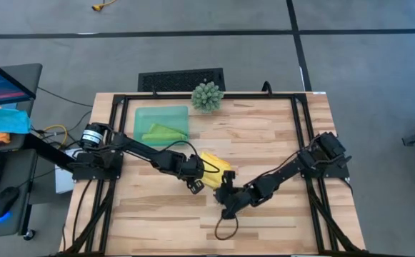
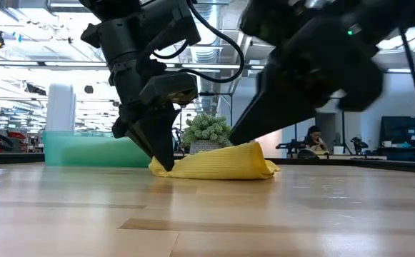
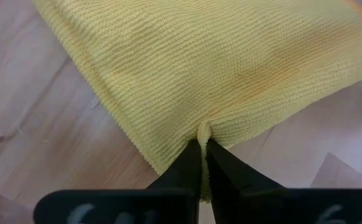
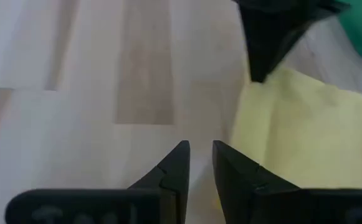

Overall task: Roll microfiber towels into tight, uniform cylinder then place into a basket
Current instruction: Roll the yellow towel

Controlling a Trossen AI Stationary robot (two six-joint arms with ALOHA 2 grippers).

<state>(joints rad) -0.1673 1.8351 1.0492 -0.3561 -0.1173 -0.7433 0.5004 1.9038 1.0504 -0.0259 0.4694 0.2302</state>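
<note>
We are gripping an edge of the yellow towel (image 3: 230,68) with the left pincer (image 3: 203,149), its jaws clenched on a small pucker of cloth near the middle of the counter (image 1: 278,135). The right pincer (image 4: 199,163) is hovering just beside the towel's near edge, its jaws a little apart and grasping nothing.

The risk we are seeing: that pinch is catching only a thin fold, so a pull could slip it free or drag the whole cloth instead of rolling it, leaving a loose, uneven cylinder. The two pincers are also working close together and could collide.

The yellow towel is lying folded and slightly humped, not yet rolled. The green towel (image 1: 166,133) is already sitting bundled in the basket (image 1: 144,114) at the far left.
</note>
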